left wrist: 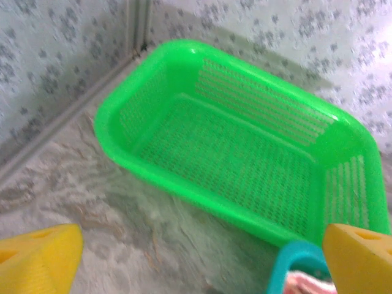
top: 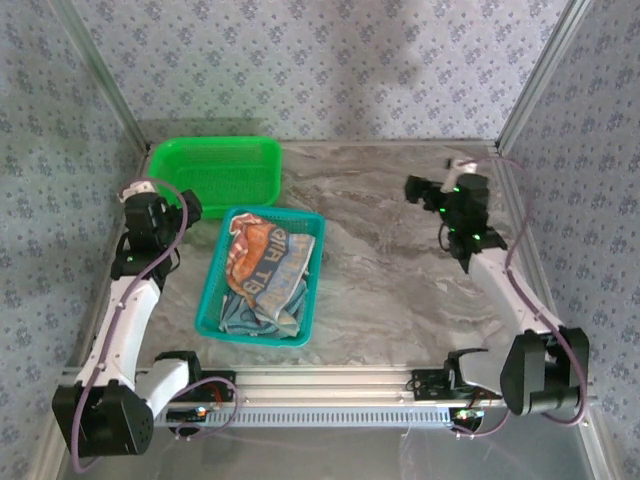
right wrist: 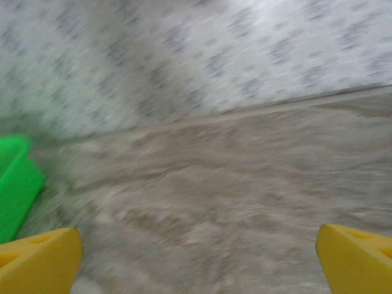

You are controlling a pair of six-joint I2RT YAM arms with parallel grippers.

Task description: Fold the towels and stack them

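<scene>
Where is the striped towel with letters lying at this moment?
In the top view, the striped towel lies crumpled inside the teal basket, on the left half of the table, just on the near side of the green basket.

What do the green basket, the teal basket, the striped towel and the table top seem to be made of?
Green basket: glossy plastic, moulded as a mesh of small holes.
Teal basket: probably the same plastic; mesh walls, smooth rim.
Striped towel: soft matte cloth, lying crumpled in folds.
Table top: grey veined marble look; real stone or printed sheet, cannot tell.
</scene>
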